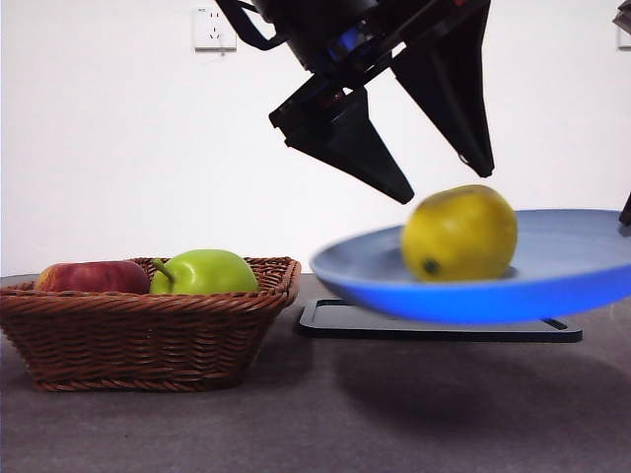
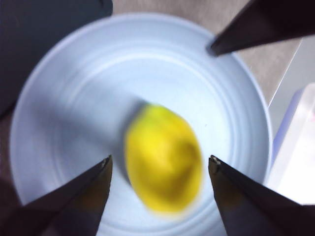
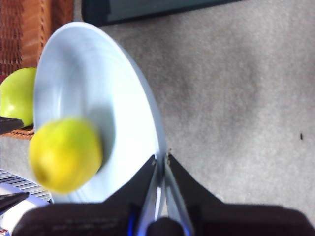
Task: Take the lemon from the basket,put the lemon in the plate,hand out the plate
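Jaws of the right gripper (image 3: 161,160) pinched tight on the rim of the plate (image 1: 552,286) — held clear above the table (image 1: 296,414) and the black tray (image 1: 434,330). Jaws of the left gripper (image 2: 160,164) spread wide, empty, just above the lemon (image 1: 459,234) — resting loose in the plate. In the basket (image 1: 148,335): green apple (image 1: 204,273), red apple (image 1: 92,277).
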